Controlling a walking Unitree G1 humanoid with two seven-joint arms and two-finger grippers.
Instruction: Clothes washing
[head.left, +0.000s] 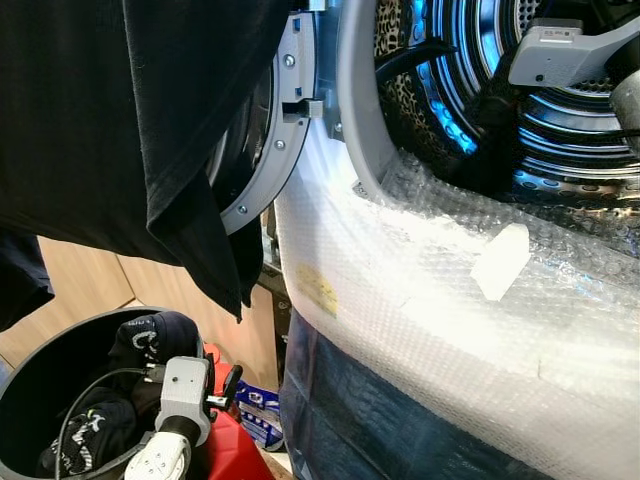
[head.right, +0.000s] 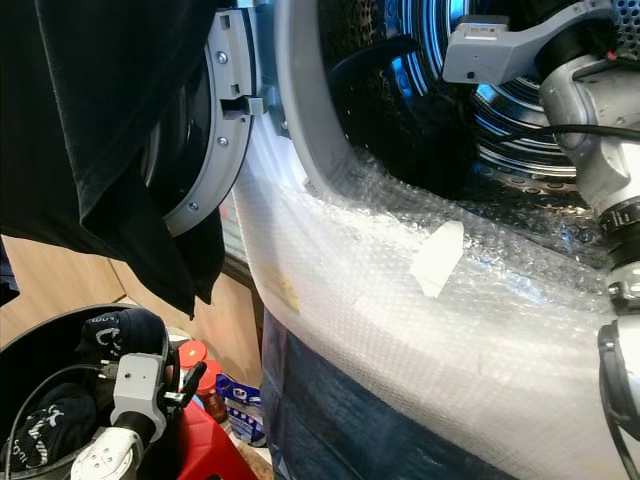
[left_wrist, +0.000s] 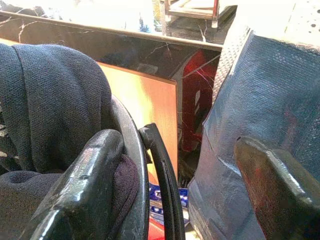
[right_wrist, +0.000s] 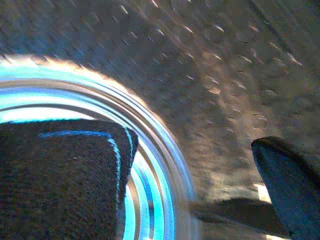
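Two grippers work apart: the left gripper (left_wrist: 170, 200), fingers spread, sits at the rim of the black laundry basket (head.left: 40, 350) holding dark clothes (head.left: 150, 335). Farther in, the right gripper (right_wrist: 200, 165), apparently spread too, reaches inside the bubble-wrapped washing machine's (head.left: 450, 300) drum (head.left: 560, 120), beside a black garment (head.left: 120, 120) draped over the open door (head.left: 270, 150).

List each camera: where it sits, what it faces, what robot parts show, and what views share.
Left eye: head, looking down at the washer and basket; left gripper low, right arm in the drum.
Right eye: same scene, shifted.
Left wrist: at the basket rim, facing the washer's wrapped front; both fingers apart.
Right wrist: inside the drum, dark cloth close.
Shared: basket, drum.
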